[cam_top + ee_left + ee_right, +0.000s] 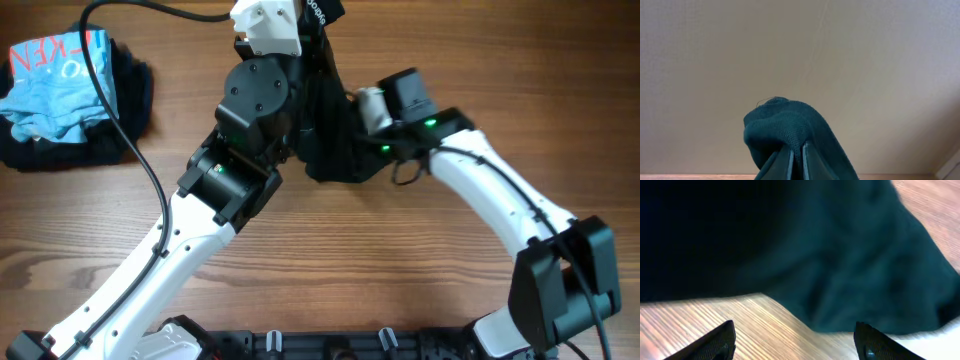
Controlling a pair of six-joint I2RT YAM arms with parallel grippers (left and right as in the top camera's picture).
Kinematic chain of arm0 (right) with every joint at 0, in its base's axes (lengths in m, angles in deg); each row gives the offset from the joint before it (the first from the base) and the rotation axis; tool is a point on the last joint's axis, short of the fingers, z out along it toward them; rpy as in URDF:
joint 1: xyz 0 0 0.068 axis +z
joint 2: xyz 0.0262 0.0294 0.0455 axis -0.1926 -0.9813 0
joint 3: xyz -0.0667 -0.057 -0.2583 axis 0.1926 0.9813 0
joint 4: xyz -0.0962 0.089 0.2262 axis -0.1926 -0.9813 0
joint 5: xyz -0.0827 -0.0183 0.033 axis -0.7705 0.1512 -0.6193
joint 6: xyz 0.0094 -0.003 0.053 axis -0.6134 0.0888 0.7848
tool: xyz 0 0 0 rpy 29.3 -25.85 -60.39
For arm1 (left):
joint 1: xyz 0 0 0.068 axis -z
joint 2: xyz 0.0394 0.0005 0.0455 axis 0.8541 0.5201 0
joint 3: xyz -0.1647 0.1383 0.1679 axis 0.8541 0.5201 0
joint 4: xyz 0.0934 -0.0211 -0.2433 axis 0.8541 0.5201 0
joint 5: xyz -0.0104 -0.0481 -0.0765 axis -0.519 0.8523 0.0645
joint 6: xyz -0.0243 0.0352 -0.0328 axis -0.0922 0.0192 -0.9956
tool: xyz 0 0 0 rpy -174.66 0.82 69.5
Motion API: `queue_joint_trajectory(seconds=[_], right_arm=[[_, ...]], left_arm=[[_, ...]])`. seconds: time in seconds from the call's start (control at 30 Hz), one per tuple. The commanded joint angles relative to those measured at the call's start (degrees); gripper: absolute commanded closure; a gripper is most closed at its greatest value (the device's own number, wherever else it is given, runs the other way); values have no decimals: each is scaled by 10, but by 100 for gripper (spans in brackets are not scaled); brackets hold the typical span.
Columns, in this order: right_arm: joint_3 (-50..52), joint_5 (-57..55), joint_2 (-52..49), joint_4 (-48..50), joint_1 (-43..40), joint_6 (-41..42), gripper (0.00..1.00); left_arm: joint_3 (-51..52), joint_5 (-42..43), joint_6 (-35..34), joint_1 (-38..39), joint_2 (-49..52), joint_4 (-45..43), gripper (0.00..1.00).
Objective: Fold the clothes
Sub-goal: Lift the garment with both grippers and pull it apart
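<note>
Overhead: black T-shirt (332, 140); "KEN" on garment (55, 85).

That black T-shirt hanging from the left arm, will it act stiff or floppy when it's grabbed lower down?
Probably very floppy: the black T-shirt bunches over the shut left end effector and hangs in loose folds. Likely light, since one small pinch carries it. Hanging freely, it may swing if pushed.
</note>
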Motion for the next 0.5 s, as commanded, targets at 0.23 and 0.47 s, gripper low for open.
queue_joint_trajectory(seconds=[0.23,0.47], right_arm=[[0,-48,-11,96,57,138,23],[0,-49,-56,139,93,212,25]], left_arm=[[-8,-25,3,-5,-35,-8,96],[-8,-25,3,-5,-37,-6,96]])
